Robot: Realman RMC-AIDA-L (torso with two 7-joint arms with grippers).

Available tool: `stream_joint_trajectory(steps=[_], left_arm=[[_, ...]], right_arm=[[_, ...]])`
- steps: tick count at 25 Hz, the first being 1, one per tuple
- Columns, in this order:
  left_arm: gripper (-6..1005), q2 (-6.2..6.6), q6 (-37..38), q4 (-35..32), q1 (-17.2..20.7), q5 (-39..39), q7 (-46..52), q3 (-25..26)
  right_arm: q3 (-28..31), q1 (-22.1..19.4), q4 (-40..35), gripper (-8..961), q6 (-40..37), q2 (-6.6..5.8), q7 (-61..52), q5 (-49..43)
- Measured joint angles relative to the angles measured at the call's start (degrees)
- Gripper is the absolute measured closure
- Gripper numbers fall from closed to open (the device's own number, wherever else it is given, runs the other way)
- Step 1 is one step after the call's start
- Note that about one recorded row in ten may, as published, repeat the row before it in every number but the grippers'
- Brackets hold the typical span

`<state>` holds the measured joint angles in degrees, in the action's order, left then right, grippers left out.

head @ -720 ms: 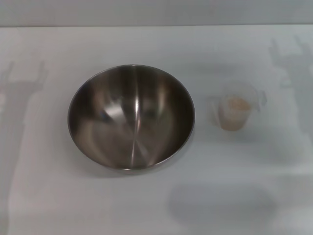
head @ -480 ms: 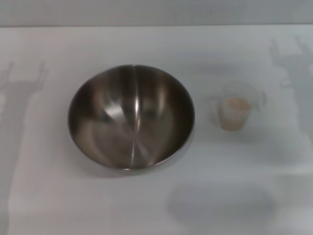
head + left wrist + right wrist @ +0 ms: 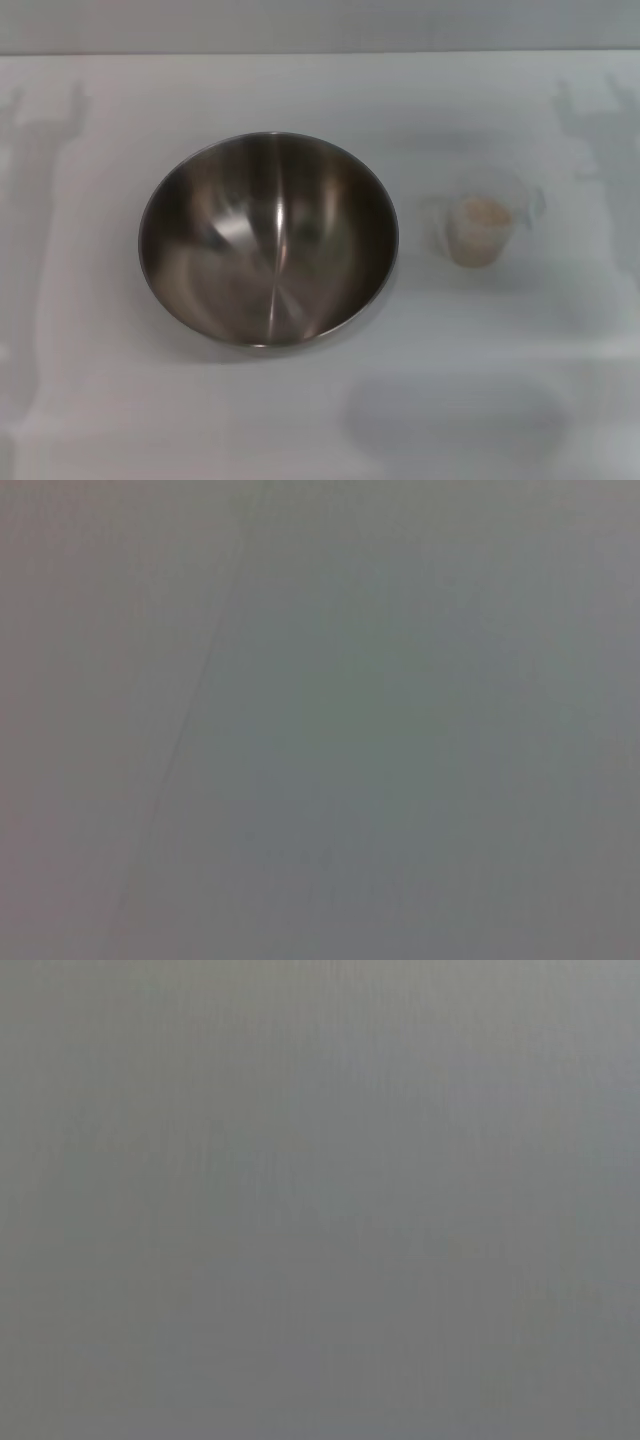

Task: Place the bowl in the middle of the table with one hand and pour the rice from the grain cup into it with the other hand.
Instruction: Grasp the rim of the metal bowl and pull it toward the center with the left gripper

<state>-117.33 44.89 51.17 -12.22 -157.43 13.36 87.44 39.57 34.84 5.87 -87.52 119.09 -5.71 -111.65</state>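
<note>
The large stainless-steel bowl (image 3: 268, 240) stands upright and empty on the white table (image 3: 320, 420), a little left of the middle in the head view. The small clear grain cup (image 3: 480, 222) stands upright to its right, apart from it, with pale rice (image 3: 485, 212) inside. Neither gripper shows in any view; only their faint shadows fall on the table at the far left and far right. Both wrist views show a plain grey surface with none of the task's things.
The table's far edge (image 3: 320, 53) runs across the top of the head view. A faint oval shadow (image 3: 455, 420) lies on the table in front of the cup.
The shadow at the far left has shifted up and leftward on the table. The bowl and the cup have not moved.
</note>
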Motion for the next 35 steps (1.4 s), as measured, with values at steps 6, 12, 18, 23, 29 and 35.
stream_joint_trajectory(steps=[6, 12, 18, 23, 29, 35], left_arm=[[187, 1.88, -44.7, 29.9, 2.7, -0.1, -0.7, 4.3], [188, 1.42, -87.6, 50.7, 1.4, 4.2, -11.8, 10.1], [189, -0.68, -122.5, 58.4, -3.9, 12.6, -26.2, 16.1], [189, -0.77, -130.4, 54.1, -6.3, 12.1, -26.7, 15.7], [190, -0.91, -128.6, 49.0, -6.3, 11.9, -26.8, 13.8], [216, -0.94, -125.6, 44.1, -6.7, 11.7, -27.0, 11.3]], right_arm=[[1.3, 0.0, 0.1, 295, 0.1, 0.04, 0.0, 0.0], [1.3, 0.2, 0.0, 293, 0.3, -0.03, 0.0, 0.0], [1.3, 0.5, -0.2, 294, 0.4, -0.05, 0.0, 0.0], [1.3, 0.5, -0.4, 294, 0.5, -0.08, 0.0, 0.0], [1.2, 0.6, -0.8, 293, 0.5, -0.09, 0.0, 0.0], [1.0, 0.3, -0.9, 293, 0.5, -0.09, 0.0, 0.0]])
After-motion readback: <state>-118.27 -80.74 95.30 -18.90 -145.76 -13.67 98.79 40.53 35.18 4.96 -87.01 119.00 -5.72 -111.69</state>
